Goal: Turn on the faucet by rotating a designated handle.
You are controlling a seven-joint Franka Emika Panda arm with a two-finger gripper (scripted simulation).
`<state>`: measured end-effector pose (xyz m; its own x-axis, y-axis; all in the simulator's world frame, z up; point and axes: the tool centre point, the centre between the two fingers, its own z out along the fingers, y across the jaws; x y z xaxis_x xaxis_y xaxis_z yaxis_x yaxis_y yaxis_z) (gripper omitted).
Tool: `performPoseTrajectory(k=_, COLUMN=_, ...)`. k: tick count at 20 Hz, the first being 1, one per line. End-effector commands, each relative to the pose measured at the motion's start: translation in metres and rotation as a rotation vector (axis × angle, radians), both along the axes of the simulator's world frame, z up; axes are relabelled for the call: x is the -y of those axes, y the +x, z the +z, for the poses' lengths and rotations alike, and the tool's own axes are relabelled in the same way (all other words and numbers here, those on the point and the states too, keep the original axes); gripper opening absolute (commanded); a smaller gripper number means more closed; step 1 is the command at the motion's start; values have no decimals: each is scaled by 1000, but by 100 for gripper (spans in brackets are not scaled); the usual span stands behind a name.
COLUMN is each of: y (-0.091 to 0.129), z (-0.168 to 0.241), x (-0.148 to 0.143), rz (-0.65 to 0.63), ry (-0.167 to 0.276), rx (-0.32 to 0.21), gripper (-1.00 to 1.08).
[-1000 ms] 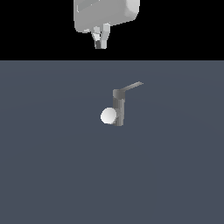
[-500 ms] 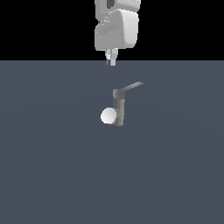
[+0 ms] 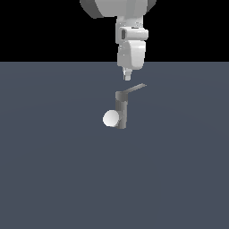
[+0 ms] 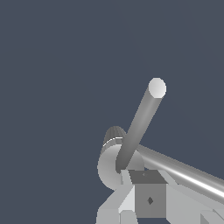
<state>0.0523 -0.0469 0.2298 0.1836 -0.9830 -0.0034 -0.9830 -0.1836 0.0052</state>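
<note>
The faucet [image 3: 122, 112] is a small grey upright post on the dark floor, with a white round end [image 3: 111, 118] on the side towards the exterior view's left. Its handle [image 3: 133, 89], a thin round rod, runs from the post's top up towards the exterior view's right. My gripper [image 3: 127, 76] hangs just above the handle's inner part without touching it. Its fingertips show as one narrow tip with no gap, so it is shut and holds nothing. In the wrist view the faucet [image 4: 113, 151] is seen from above, the handle [image 4: 183, 171] is a dull grey rod, and my fingers [image 4: 126, 208] lie close to the post.
A flat dark blue-grey floor [image 3: 53, 179] spreads around the faucet. Above it the background is black. The white arm [image 3: 130, 40] comes down from the top of the exterior view.
The arm has swung towards the exterior view's right and come down. The gripper went from high and left of the faucet to just above the handle. The faucet has not moved.
</note>
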Motion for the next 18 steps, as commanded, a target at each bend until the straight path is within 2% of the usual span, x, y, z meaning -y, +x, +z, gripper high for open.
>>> performPoseTrajectory(k=1, y=12, z=-12, x=15, rz=-75, ry=-3, rx=2, gripper=-100)
performPoseTrajectory(k=10, y=35, z=-42, x=57, rz=-264, ry=-5, rx=4, gripper=-100)
performPoseTrajectory(k=18, y=39, z=-48, x=67, rz=-310, ry=-4, rx=5, gripper=-100)
